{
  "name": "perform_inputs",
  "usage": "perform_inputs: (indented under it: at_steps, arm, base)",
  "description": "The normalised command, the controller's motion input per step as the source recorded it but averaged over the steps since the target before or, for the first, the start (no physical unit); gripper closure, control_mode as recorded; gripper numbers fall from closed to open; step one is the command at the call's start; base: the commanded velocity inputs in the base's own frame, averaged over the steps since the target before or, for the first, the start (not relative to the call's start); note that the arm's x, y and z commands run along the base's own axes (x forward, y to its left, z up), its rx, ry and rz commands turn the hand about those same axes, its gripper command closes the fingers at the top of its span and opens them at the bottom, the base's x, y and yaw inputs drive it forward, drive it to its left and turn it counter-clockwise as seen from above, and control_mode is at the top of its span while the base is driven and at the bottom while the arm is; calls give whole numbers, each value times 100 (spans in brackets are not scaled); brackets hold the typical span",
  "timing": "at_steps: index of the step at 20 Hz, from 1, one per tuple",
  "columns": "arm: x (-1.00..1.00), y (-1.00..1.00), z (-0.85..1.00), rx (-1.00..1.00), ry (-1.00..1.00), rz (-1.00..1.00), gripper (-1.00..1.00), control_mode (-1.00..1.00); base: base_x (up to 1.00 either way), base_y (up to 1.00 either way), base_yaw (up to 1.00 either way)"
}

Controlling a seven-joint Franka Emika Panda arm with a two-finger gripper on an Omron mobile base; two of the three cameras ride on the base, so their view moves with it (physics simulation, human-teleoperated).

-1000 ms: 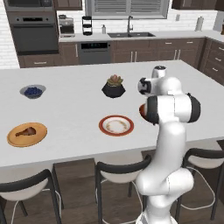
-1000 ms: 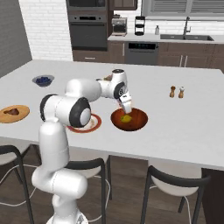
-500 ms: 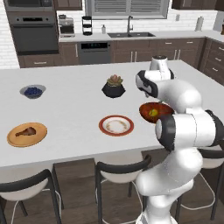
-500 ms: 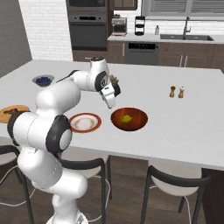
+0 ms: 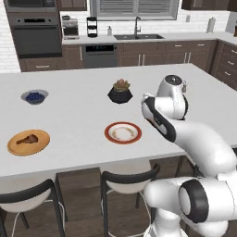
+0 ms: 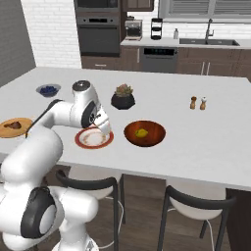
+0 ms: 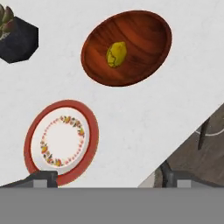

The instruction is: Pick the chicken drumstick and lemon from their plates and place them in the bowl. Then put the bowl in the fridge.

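Fingers spread wide and released, gripping nothing; gripper (image 7: 106, 177) hanging above the counter (image 6: 206, 142) near its front edge, seen as two dark tips (image 7: 41, 177) low in the hand view.

Directly under the left tip: red-rimmed white plate (image 7: 61, 141), bare, with a ring of small flowers around its middle. Same plate in the right base view (image 6: 94, 138), just below the gripper (image 6: 105, 129), and in the left base view (image 5: 122, 132), left of the arm.

Beyond the fingers and past that plate: reddish-brown bowl (image 7: 127, 47) flat on the counter, apart from the plate, with the lemon (image 7: 116, 54) resting near its centre. Bowl (image 6: 144, 133) and lemon (image 6: 142, 132) likewise to the right of the gripper in the right base view.

Farther off, at the upper left corner of the hand view: black faceted plant pot (image 7: 18, 39).

Well away from the fingers, toward the counter's left end: orange-tan plate (image 5: 28, 142) holding the chicken drumstick (image 5: 28, 138). Behind that, small grey bowl of blueberries (image 5: 34, 96).

Past the reddish-brown bowl on the far right: salt and pepper shakers (image 6: 198, 103), side by side.
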Motion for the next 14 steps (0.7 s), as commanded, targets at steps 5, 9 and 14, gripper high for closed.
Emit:
perform_inputs:
  at_steps: [5, 9, 14]
  arm:
    - [-49, 99, 0, -1, -4, 23, -100, -100]
    - [0, 0, 0, 0, 0, 0, -100, 100]
    - [0, 0, 0, 0, 0, 0, -100, 100]
  base:
    - [0, 0, 0]
    - [-11, 100, 18]
    - [0, 100, 10]
